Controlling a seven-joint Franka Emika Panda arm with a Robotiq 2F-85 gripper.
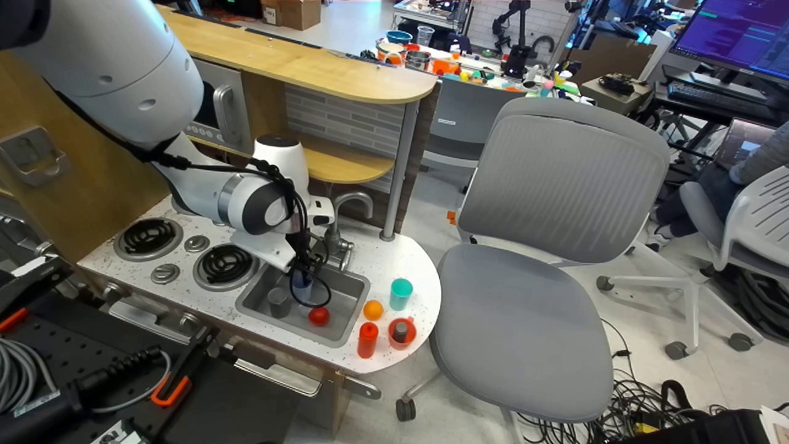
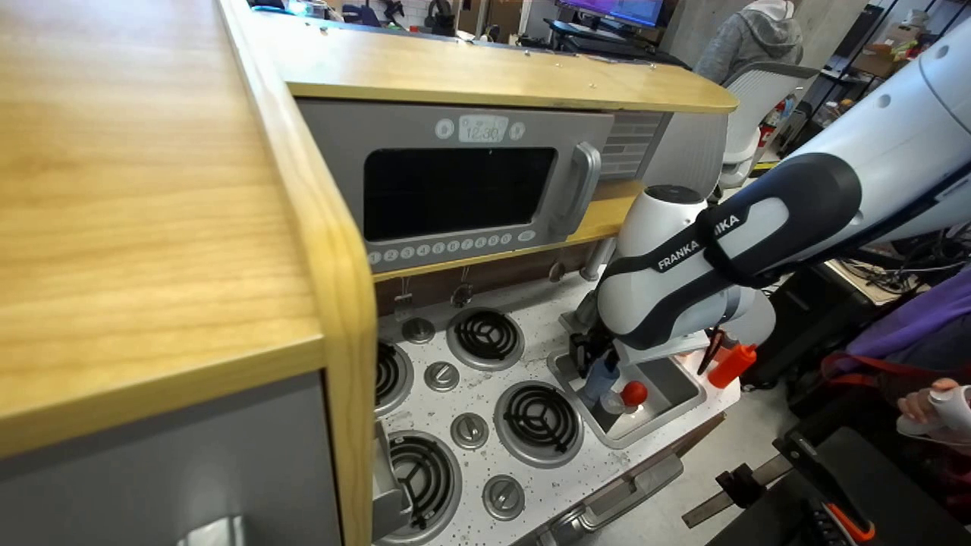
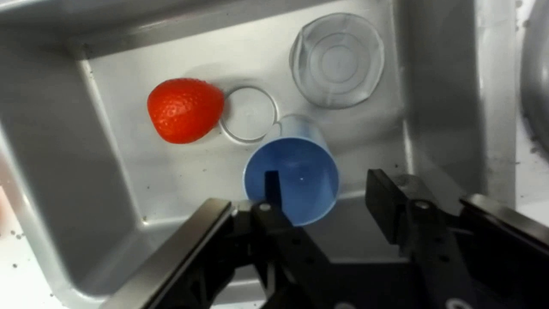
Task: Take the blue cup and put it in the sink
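Observation:
The blue cup is in the grey sink, its mouth facing the camera in the wrist view. It also shows partly below the gripper in both exterior views. The sink rim shows in both exterior views. My gripper is open, its fingers apart with the cup's right rim seen between them. In the wrist view the left fingertip overlaps the cup's mouth; the right fingertip is off the cup's right side. I cannot tell whether the left fingertip is inside the cup or above it.
A red toy strawberry and a clear cup are in the sink. The faucet rises behind it. A teal cup, orange ball, red bottle and red cup stand on the counter. The microwave overhangs the burners.

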